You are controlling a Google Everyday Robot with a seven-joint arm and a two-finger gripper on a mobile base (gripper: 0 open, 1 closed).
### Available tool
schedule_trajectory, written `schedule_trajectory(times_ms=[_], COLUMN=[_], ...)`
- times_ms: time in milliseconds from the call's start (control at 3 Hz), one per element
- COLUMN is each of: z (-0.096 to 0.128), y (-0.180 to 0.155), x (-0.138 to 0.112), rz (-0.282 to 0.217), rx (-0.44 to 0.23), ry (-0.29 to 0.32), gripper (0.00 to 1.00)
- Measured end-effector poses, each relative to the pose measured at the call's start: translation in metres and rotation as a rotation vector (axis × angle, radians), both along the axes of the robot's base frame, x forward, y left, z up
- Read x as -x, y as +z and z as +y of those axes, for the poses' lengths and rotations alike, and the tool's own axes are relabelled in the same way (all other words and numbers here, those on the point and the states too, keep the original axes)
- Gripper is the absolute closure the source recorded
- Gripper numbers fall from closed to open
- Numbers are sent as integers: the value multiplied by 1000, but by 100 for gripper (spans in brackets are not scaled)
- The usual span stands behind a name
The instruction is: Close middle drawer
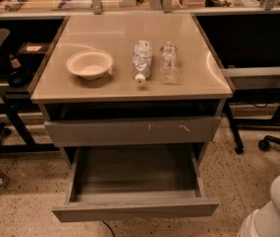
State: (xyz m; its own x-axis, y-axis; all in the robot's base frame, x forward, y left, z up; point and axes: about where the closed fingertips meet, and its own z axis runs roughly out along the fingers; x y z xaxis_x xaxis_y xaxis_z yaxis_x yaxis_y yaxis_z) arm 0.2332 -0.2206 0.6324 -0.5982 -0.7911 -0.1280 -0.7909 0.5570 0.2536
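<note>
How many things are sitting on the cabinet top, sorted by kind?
Bowl: 1
Plastic bottles: 2, left one, right one
Total: 3
The gripper is out of view; only a white robot part shows at lower right.

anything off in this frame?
Middle drawer stands pulled well out, and its box looks empty. The drawer front above it has white scuff marks. One bottle lies on its side on the cabinet top. The hand is not in view; only a white rounded robot part shows at lower right.
</note>
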Motion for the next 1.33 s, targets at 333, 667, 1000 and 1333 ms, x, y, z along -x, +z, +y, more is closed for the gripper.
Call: schedule_trajectory(times_ms=[333,667,1000,1333], z=[33,33,37,46], y=[-58,-58,-77,-104], x=[-17,-17,-16,-24], rz=[-4,-4,-17,-57], rx=[-40,-40,-51,-85], ry=[27,27,-3,-37], gripper=[100,100,100,100])
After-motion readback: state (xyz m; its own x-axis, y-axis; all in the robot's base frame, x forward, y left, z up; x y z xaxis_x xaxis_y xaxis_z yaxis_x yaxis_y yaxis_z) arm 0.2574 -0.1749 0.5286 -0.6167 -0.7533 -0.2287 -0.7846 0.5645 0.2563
